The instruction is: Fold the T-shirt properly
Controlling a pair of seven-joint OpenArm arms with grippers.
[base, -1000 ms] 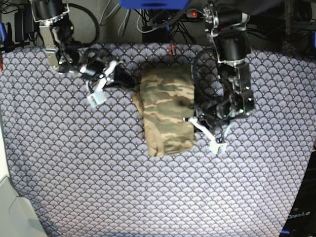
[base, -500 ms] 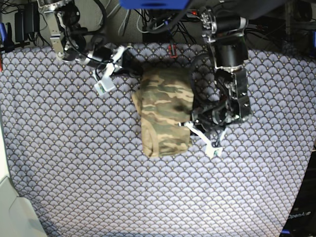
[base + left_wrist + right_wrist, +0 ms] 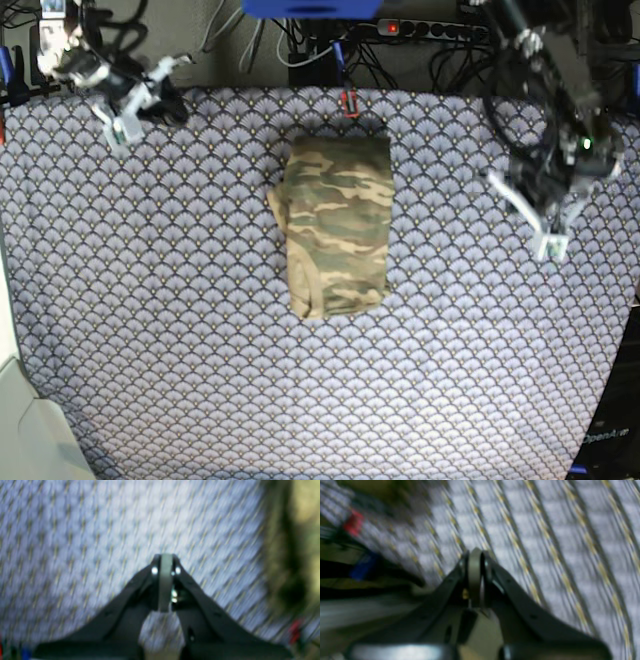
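Flanking folded T-shirt (image 3: 338,223): L gripper (image 3: 549,243), R gripper (image 3: 122,125) (both closed, empty).

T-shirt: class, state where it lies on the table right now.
In the base view the folded T-shirt lies on the purple tablecloth, slightly above centre, apart from both hands: the right hand at upper left, the left hand at right.

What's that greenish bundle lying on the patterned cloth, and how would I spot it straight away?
Look at the purple scallop-patterned tablecloth that covers the whole table. Just above its middle lies the T-shirt, folded into a compact upright rectangle. It is the only camouflage thing there, streaked olive, tan and brown, and neither robot arm touches it.
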